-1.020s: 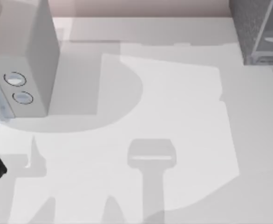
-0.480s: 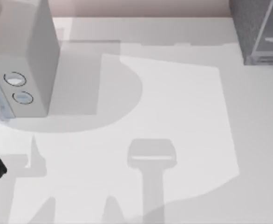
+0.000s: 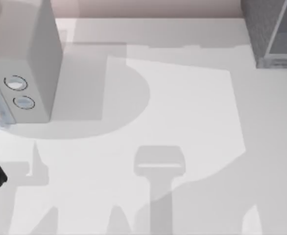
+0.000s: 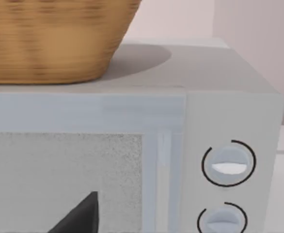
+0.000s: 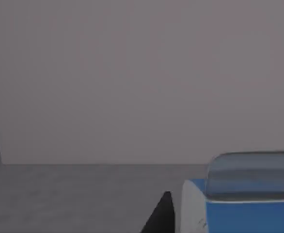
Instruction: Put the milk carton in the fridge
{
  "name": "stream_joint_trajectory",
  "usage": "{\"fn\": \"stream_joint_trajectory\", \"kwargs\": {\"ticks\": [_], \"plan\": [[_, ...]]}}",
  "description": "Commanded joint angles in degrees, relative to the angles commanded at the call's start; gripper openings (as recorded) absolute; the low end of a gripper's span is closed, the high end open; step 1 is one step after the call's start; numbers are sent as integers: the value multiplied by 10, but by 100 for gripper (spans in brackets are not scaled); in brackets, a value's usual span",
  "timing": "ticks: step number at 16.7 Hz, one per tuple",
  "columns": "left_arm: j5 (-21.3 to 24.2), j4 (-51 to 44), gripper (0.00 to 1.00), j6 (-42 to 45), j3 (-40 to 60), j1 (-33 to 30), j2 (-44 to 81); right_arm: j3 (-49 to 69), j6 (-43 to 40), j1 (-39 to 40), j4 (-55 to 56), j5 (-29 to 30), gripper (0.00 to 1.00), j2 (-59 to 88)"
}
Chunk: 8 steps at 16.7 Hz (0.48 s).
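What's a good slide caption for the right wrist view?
Right wrist view: the blue and white milk carton sits close beside a dark claw fingertip on a grey floor, a plain wall behind.

No lettering is showing legibly; faint marks on the milk carton [image 5: 239,213] are staying too small to read.

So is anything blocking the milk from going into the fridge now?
Nothing visible does. In the right wrist view the milk carton sits beside a dark claw finger, facing a bare grey surface and wall. From above, the fridge stands at the table's far right.
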Motion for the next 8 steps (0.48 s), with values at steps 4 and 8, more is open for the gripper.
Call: {"fn": "stream_joint_trajectory", "kwargs": {"ticks": [4,8], "plan": [[0,0,100,0,0,0,0,119,-2,11,-74,13,0,45],[0,0,100,0,0,0,0,145,-2,14,-96,17,0,54]]}}
